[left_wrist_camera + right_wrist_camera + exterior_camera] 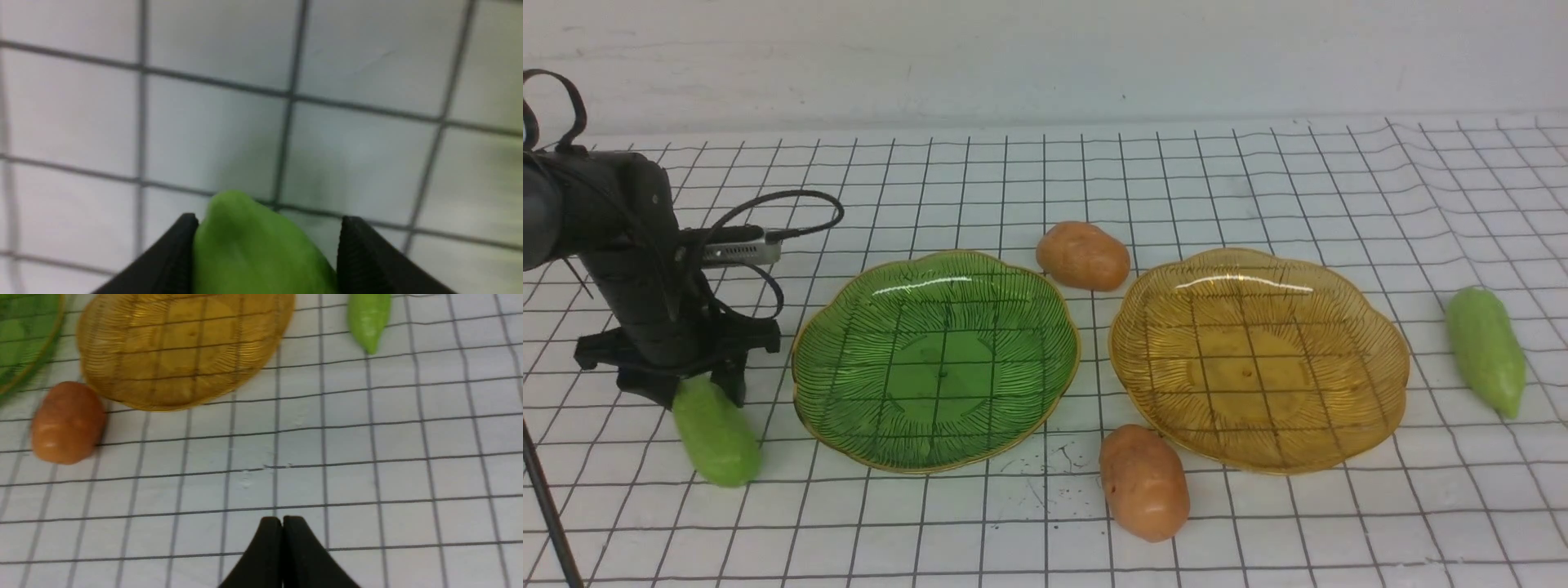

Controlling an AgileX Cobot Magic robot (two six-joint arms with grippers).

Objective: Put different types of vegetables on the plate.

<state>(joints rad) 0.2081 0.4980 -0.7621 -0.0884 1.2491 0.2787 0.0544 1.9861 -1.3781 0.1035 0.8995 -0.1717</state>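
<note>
- left hand (690,384) straddles the far end of left cucumber (717,441), which lies on the worktop; it's clamped
- green plate (935,359) just beside it, likely drop target
- far potato (1083,256), near potato (1144,482), amber plate (1258,359), right cucumber (1486,351): nothing plated yet
- right hand (282,522) pinched shut, holding nothing, moving above the worktop

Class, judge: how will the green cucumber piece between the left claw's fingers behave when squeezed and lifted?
The cucumber piece looks smooth and tapered, so it may slip from the left claw toward its narrow end. Its rounded body lies on the table; a sideways nudge would probably roll it.
</note>
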